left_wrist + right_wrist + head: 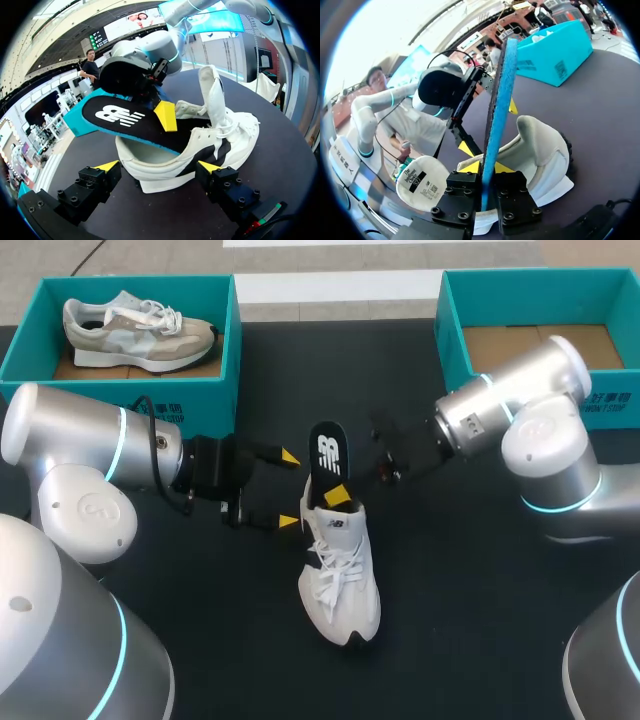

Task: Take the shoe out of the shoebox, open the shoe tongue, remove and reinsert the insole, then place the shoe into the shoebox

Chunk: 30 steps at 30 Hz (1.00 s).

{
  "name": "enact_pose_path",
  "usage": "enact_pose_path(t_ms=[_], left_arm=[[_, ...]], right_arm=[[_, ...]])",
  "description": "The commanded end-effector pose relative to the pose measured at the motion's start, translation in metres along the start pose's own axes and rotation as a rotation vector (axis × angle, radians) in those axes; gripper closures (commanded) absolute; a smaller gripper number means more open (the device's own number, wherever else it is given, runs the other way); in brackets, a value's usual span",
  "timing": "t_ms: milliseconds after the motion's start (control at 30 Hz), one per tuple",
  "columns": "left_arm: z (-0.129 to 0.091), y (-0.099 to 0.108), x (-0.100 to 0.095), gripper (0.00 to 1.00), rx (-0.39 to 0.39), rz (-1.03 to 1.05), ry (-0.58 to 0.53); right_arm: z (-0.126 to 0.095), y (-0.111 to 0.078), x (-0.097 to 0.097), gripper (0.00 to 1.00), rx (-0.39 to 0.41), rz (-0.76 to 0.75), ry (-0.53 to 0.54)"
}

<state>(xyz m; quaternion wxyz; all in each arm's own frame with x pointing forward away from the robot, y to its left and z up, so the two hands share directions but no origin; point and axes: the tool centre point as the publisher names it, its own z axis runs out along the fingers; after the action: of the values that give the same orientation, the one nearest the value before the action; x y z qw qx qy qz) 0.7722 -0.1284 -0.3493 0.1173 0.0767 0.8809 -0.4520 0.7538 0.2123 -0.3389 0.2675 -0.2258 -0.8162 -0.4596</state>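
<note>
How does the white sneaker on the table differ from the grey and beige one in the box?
The white lace-up sneaker sits on the black table; the grey and beige sneaker rests in the left teal cardboard shoebox. A black insole sticks out of the white one, held by the right jaws; none shows on the other. Both have white laces.

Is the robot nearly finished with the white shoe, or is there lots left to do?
About halfway. Done: the white shoe is out on the table with its tongue lifted. In hand: the right gripper pinches the insole, which sticks half out of the shoe; going out or in, I cannot tell. Left: seat the insole, then put the shoe into the empty shoebox.
</note>
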Motion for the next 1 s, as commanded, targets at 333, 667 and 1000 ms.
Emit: enact_pose_path(t_ms=[333,667,1000], left_arm=[[0.000,0.000,0.001,0.00,-0.003,0.000,0.000],[0.000,0.000,0.001,0.00,-0.003,0.000,0.000],[0.000,0.000,0.001,0.00,-0.003,0.000,0.000]], right_arm=[[-0.007,0.009,-0.007,1.00,0.054,-0.004,0.035],[0.005,-0.017,0.009,1.00,0.168,0.098,0.069],[0.004,-0.020,0.011,0.85,0.152,0.113,0.047]])
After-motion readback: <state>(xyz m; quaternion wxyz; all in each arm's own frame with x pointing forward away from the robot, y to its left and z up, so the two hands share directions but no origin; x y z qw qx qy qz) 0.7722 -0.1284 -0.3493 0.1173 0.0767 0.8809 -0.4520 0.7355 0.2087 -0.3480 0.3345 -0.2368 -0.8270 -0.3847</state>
